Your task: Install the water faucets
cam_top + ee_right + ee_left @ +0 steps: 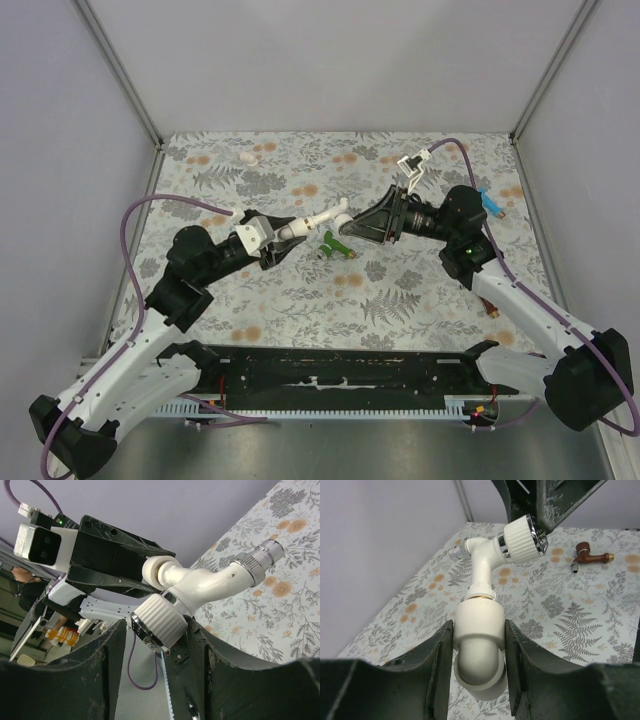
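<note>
The white faucet [325, 215] is held above the table between both grippers. Its brass-coloured threaded end sits in a white elbow fitting [479, 630]. My left gripper [285, 240] is shut on that fitting, one finger on each side. My right gripper [357, 221] has its jaws around the faucet's ribbed white knob [160, 622]. The right finger touches the knob, with a sliver of gap at the left one. The metal-tipped spout [262, 555] points away. The green faucet [335, 243] lies on the table below. The blue faucet [490, 203] and the reddish-brown faucet [590, 557] lie at the right.
A plain white fitting [248, 158] lies at the table's far left corner. The flowered tablecloth [300, 300] is bordered by grey walls and metal posts. A black rail [330, 375] runs along the near edge between the arm bases.
</note>
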Robot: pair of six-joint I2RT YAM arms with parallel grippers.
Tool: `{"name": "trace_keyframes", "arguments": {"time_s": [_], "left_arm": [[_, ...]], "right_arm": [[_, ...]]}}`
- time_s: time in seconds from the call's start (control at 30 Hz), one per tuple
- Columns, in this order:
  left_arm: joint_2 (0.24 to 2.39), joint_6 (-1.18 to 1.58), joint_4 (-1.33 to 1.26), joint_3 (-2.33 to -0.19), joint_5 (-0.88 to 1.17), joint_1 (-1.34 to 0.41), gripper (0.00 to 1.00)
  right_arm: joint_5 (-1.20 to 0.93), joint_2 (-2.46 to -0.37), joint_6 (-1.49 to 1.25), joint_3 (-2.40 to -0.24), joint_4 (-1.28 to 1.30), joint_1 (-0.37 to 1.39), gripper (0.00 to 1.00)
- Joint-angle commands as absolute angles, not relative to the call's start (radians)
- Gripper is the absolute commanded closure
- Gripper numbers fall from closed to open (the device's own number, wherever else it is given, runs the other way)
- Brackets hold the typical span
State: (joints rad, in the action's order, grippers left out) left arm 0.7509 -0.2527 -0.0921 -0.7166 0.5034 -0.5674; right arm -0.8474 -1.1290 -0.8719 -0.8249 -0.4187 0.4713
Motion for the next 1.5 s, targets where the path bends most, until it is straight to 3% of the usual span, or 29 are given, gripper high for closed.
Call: {"name": "trace_keyframes", "arguments": {"time_s": [0.0,0.47,0.63,0.87,1.1,1.47], "left_arm": [[0.721,-0.368,-0.058,-0.729,0.388,-0.587,0.98],[0.747,-0.344,-0.031,-0.741,0.426,-0.606,0.98],[0.759,-0.227,-0.063,-0.752,0.414,-0.606,0.98],[0.784,-0.118,-0.104,-0.759,0.445,-0.607,0.98],[0.807,-0.061,-0.141,-0.761,0.529,-0.604,0.98],[0.873,0.087,-0.285,-0.75,0.79,-0.604,0.98]], "right_arm": [[-0.845,-1.127,-0.951,-0.824,-0.474,0.476,0.41],[-0.773,-1.151,-0.723,-0.975,-0.284,0.468,0.16],[-0.723,-1.071,-0.392,-1.031,-0.065,0.456,0.09],[-0.661,-0.856,0.059,-0.893,0.121,0.457,0.03],[-0.716,-0.756,0.227,-0.784,0.134,0.457,0.02],[-0.888,-0.848,0.224,-0.756,-0.083,0.457,0.02]]}}
